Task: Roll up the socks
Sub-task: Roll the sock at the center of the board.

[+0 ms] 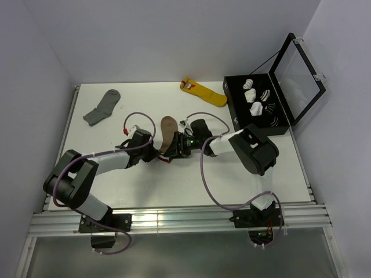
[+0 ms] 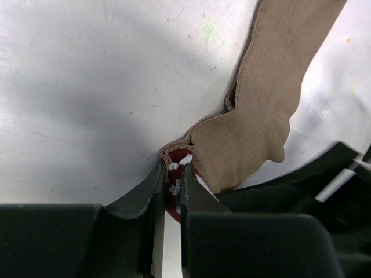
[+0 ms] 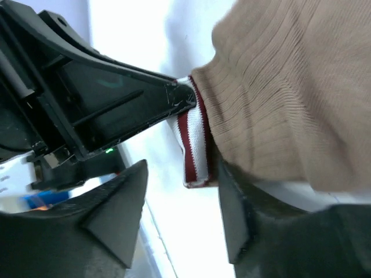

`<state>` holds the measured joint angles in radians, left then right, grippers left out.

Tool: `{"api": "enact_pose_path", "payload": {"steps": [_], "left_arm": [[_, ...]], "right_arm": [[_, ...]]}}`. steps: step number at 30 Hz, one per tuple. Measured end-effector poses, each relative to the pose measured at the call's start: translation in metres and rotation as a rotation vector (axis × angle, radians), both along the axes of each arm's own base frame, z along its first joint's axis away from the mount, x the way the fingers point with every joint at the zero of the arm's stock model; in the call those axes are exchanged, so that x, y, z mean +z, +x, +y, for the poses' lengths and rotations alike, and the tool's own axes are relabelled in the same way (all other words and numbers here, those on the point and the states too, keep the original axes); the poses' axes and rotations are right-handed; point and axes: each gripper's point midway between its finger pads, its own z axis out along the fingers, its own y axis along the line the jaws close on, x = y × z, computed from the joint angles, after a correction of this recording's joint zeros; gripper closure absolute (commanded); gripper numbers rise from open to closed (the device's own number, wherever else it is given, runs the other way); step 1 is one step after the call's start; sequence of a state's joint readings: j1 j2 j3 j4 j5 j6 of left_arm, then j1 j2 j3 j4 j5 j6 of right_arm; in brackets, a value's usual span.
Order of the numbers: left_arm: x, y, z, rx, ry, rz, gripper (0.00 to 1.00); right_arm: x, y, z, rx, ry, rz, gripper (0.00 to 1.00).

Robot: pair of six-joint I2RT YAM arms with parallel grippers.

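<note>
The tan-brown sock [image 1: 168,134] lies mid-table, toe pointing away, its red and white striped cuff at the near end. My left gripper [image 1: 155,155] is shut on the sock's cuff [image 2: 177,171]; the tan fabric [image 2: 272,87] folds and stretches away from it. My right gripper [image 1: 175,149] is open beside the cuff [image 3: 194,139]: its right finger [image 3: 232,214] touches the tan fabric [image 3: 290,92], its left finger [image 3: 116,214] stands clear. The left gripper's fingertip [image 3: 182,95] shows pinching the cuff.
A plain grey sock [image 1: 102,108] lies at the back left. A yellow sock with a red tag [image 1: 204,92] lies at the back middle. An open black case [image 1: 258,104] with rolled socks stands at the right, lid [image 1: 298,72] raised.
</note>
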<state>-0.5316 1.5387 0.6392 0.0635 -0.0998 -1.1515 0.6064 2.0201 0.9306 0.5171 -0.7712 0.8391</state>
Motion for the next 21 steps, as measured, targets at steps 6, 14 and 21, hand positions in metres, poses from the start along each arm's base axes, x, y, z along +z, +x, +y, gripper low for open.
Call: {"api": "enact_pose_path", "payload": {"steps": [6, 14, 21], "left_arm": [[0.001, 0.002, 0.0, -0.04, 0.065, 0.037, 1.0], [0.002, 0.002, 0.002, -0.094, 0.139, 0.082, 1.0], [0.001, 0.002, 0.002, -0.112, 0.159, 0.096, 1.0]], "right_arm": [[0.015, 0.011, -0.015, -0.033, -0.146, -0.236, 0.38], [0.037, 0.0, -0.003, -0.005, -0.357, -0.666, 0.38], [0.026, -0.021, 0.009, 0.061, -0.493, -0.883, 0.39]]}}
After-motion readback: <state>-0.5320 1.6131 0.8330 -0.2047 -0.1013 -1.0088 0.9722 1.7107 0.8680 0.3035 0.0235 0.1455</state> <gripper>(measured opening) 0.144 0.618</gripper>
